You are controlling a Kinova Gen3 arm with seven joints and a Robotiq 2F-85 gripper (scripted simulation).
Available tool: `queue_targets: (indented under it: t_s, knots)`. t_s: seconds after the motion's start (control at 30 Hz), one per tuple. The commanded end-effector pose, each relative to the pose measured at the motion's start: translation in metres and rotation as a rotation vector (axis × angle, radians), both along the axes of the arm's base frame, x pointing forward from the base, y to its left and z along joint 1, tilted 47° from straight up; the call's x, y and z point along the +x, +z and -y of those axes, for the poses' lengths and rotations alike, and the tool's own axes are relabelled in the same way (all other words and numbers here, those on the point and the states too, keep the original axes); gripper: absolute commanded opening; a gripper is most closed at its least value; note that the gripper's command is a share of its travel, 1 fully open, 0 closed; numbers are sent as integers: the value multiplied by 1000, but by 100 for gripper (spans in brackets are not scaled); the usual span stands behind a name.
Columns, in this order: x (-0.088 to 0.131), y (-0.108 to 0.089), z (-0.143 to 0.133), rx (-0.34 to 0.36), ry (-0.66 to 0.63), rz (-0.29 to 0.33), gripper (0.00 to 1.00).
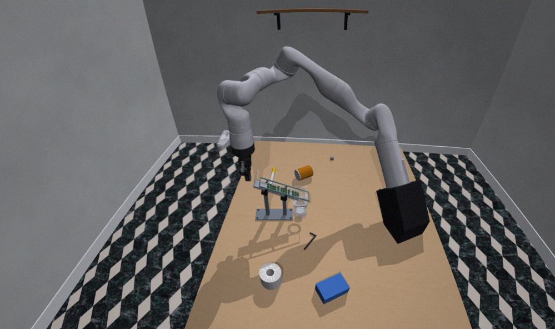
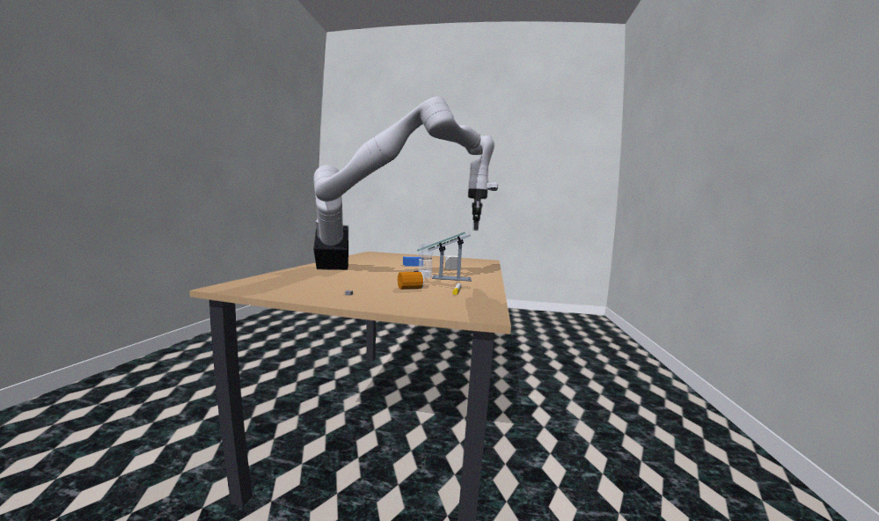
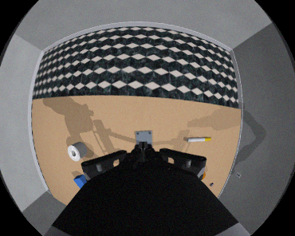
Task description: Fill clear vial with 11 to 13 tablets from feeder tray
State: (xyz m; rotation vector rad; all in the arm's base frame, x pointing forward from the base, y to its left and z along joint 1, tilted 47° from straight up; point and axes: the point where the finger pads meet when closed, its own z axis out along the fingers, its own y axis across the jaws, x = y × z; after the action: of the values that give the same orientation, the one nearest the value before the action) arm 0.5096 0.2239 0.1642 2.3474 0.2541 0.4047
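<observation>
1. Feeder tray, clear sloped plastic trough w/ green tablets, sits on grey two-post stand. Prob. light, pivoting; nudge raised left end.
2. Black two-finger gripper fully closed, empty, beside that end.
3. Clear vial upright under low end; tips easily.

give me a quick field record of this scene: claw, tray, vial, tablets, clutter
claw: claw shut, holding nothing, poised beside the raised end of the feeder tray; contact unclear
tray: tilted on its stand, sloping down toward the vial
vial: clear vial upright on the table below the tray's low end
tablets: green tablets lined up in the tray
clutter: orange can, tape roll, blue block, hex key
</observation>
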Motion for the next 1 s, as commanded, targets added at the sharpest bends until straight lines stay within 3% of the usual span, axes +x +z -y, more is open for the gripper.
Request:
queue_targets:
  t_s: [0.0, 0.47, 0.97]
  knots:
    - [-6, -2, 4, -2, 4, -2, 0]
    - [-20, -11, 14, -2, 4, -2, 0]
    - [4, 5, -4, -2, 4, -2, 0]
